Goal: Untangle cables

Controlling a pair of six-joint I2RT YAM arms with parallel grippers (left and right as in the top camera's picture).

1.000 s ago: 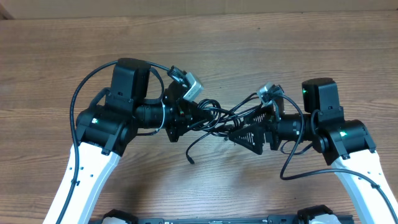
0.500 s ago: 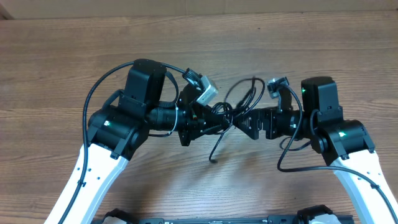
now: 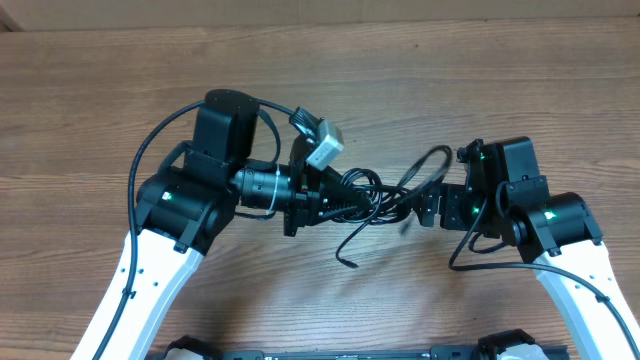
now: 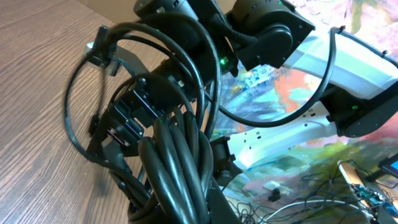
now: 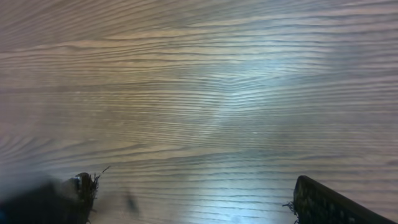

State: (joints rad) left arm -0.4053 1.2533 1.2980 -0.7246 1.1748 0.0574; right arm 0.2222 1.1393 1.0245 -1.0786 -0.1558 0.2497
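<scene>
The cables (image 3: pixel 365 195) are a bunch of thin black cords held above the wooden table. My left gripper (image 3: pixel 338 200) is shut on the bunch, and in the left wrist view the cords (image 4: pixel 177 155) fill the space between its jaws (image 4: pixel 186 208). One loop (image 3: pixel 428 163) arches right towards the right arm. A loose end (image 3: pixel 349 262) hangs in the air above the table. My right gripper (image 3: pixel 430 207) stands just right of the bunch, open. In the right wrist view its fingertips (image 5: pixel 314 196) are wide apart over bare wood, with the gripper (image 5: pixel 194 194) holding nothing.
The arms' own thick black wiring loops out at the left (image 3: pixel 150 140) and at the lower right (image 3: pixel 462 262). A cardboard edge (image 3: pixel 300 10) runs along the far side of the table. A black bar (image 3: pixel 340 352) lies at the front edge.
The right gripper has drawn back to the right, off the bunch, and turned towards the table. The left gripper kept its hold. The cable loop swung down and to the right.
</scene>
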